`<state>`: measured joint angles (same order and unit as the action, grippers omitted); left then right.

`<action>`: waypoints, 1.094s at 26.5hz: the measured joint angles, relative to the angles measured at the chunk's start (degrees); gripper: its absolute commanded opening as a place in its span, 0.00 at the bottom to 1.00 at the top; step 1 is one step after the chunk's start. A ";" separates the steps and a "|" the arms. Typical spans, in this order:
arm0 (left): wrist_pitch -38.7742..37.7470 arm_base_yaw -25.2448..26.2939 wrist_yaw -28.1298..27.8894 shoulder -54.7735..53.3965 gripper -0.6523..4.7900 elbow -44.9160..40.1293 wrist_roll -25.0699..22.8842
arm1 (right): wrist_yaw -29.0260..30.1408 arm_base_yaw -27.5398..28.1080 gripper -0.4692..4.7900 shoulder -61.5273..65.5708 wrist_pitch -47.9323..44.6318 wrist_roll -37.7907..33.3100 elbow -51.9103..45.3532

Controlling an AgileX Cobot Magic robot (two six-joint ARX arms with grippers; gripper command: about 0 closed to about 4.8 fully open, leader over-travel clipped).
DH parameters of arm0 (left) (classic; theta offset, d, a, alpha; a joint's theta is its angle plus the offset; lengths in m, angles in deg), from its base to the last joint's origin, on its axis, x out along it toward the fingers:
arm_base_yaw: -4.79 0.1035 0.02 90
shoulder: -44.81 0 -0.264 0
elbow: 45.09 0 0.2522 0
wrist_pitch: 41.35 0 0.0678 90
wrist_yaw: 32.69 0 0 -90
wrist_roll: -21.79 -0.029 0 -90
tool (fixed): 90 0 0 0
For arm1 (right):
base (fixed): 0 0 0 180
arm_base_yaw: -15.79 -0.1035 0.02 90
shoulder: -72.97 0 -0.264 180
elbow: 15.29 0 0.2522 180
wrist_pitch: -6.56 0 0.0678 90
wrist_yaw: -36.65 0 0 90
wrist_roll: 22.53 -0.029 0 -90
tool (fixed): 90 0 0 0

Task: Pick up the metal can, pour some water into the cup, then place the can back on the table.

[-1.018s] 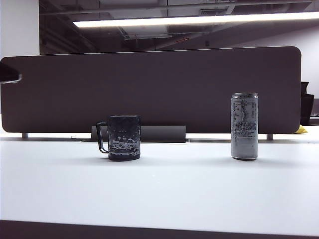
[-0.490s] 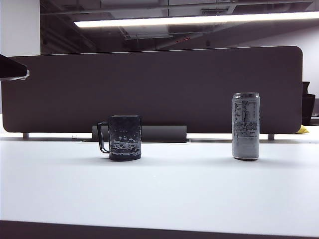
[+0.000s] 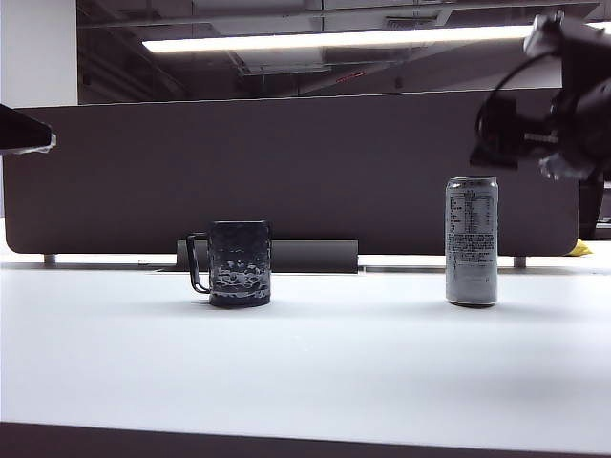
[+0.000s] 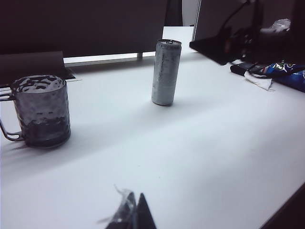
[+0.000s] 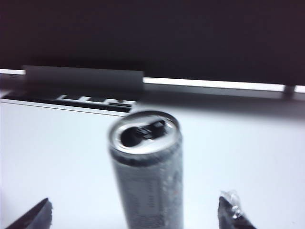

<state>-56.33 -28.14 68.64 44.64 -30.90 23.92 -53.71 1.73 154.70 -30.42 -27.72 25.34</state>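
Note:
The metal can (image 3: 472, 240), tall and silver-grey with dark print, stands upright on the white table (image 3: 334, 363) at the right. The cup (image 3: 239, 263), a dark dimpled mug with its handle to the left, stands left of centre. My right gripper (image 5: 136, 214) is open, its fingertips (image 5: 232, 210) far apart. The can (image 5: 147, 171) shows between them, untouched, its opened top facing the camera. In the exterior view the right arm (image 3: 558, 95) hangs blurred above and right of the can. My left gripper (image 4: 135, 212) is shut on nothing, well above the near table, well short of the cup (image 4: 42, 110) and can (image 4: 166, 72).
A dark brown divider panel (image 3: 286, 172) runs behind the table, with a low grey box (image 3: 310, 256) at its foot. In the left wrist view a blue packet (image 4: 286, 74) and crumpled white paper (image 4: 259, 81) lie at the table's far side.
The right arm has swung into the exterior view at the upper right, above the can. The can and the cup have not moved.

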 measured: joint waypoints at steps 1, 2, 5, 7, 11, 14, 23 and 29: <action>0.00 0.00 0.00 0.00 0.11 0.00 0.00 | -0.76 0.00 1.00 3.17 -3.15 -0.20 0.20; 0.00 0.00 0.02 0.00 0.11 0.00 0.00 | -1.01 0.02 1.00 5.73 -5.42 -0.33 0.83; 0.00 0.00 0.02 0.00 0.11 0.00 0.00 | -1.09 0.04 1.00 13.97 -11.37 -0.35 3.78; 0.00 0.00 0.02 0.00 0.11 0.00 0.00 | -1.11 0.04 1.00 18.45 -14.34 -0.35 5.09; 0.00 0.00 0.02 0.00 0.11 0.00 0.00 | -1.16 0.15 1.00 25.24 -17.68 -0.35 8.92; 0.00 0.00 0.02 0.00 0.11 0.00 0.00 | -1.25 0.15 1.00 29.40 -19.93 -0.35 11.32; 0.00 0.00 0.02 0.00 0.11 0.00 0.00 | -2.89 0.17 1.00 34.56 -21.84 -0.35 18.47; 0.00 -0.02 0.02 0.00 0.11 0.00 0.00 | -2.89 0.17 1.00 34.56 -21.81 -0.35 19.21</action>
<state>-56.33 -28.16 68.66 44.64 -30.90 23.92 -56.59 1.90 189.26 -52.23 -28.07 44.56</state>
